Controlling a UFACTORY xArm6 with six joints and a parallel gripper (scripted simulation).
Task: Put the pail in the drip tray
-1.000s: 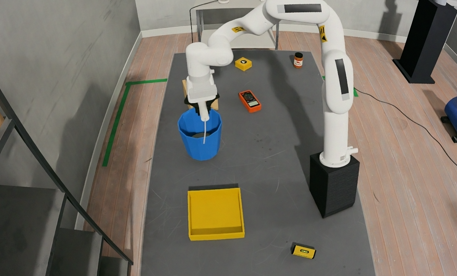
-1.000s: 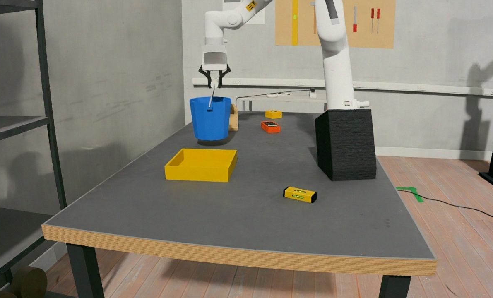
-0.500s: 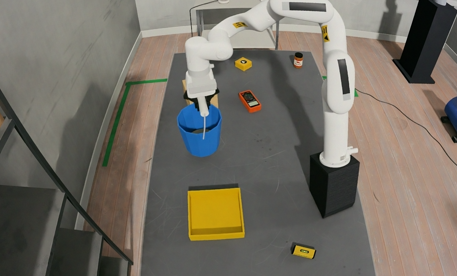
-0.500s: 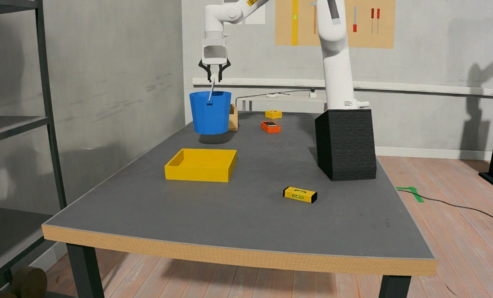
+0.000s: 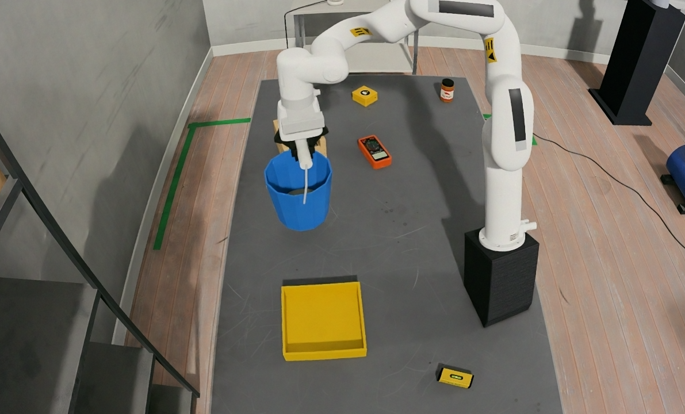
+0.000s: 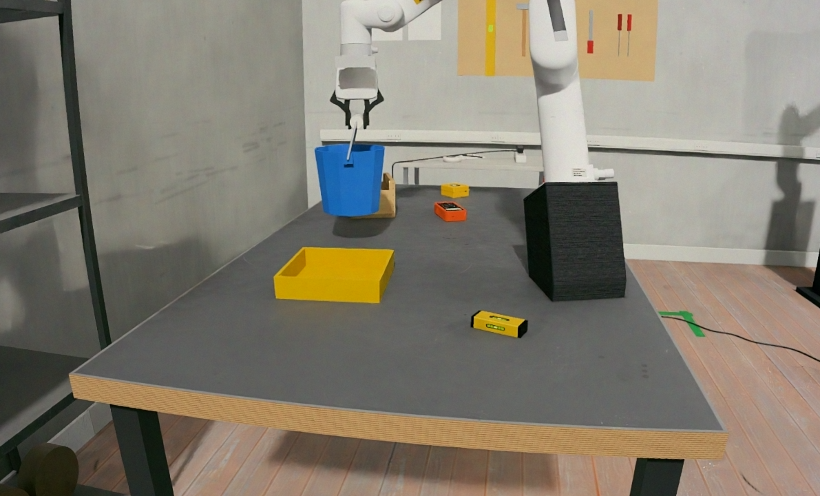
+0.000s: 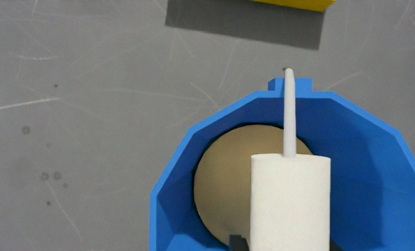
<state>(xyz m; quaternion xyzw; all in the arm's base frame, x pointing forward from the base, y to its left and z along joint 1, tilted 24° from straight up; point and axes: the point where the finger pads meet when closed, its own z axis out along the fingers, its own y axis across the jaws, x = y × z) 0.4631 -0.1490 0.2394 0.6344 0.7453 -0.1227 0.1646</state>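
Note:
The blue pail point(image 5: 298, 191) hangs upright in the air from its white handle point(image 5: 306, 163), well above the table top at the far left. My gripper point(image 5: 302, 149) is shut on the handle's white grip. The pail also shows in the exterior view point(image 6: 349, 178), with the gripper point(image 6: 356, 118) above it, and in the wrist view point(image 7: 287, 174), where a tan disc point(image 7: 228, 185) lies inside it. The yellow drip tray point(image 5: 322, 320) sits on the table nearer the front, apart from the pail; it also shows in the exterior view point(image 6: 334, 273). Only its edge point(image 7: 294, 4) shows in the wrist view.
An orange multimeter point(image 5: 374, 151), a small yellow box point(image 5: 364, 95) and a jar point(image 5: 446, 89) lie at the far end. A wooden block point(image 6: 386, 197) stands just behind the pail. A yellow level point(image 5: 454, 376) lies near the front. The arm's black base point(image 5: 499, 275) stands at the right.

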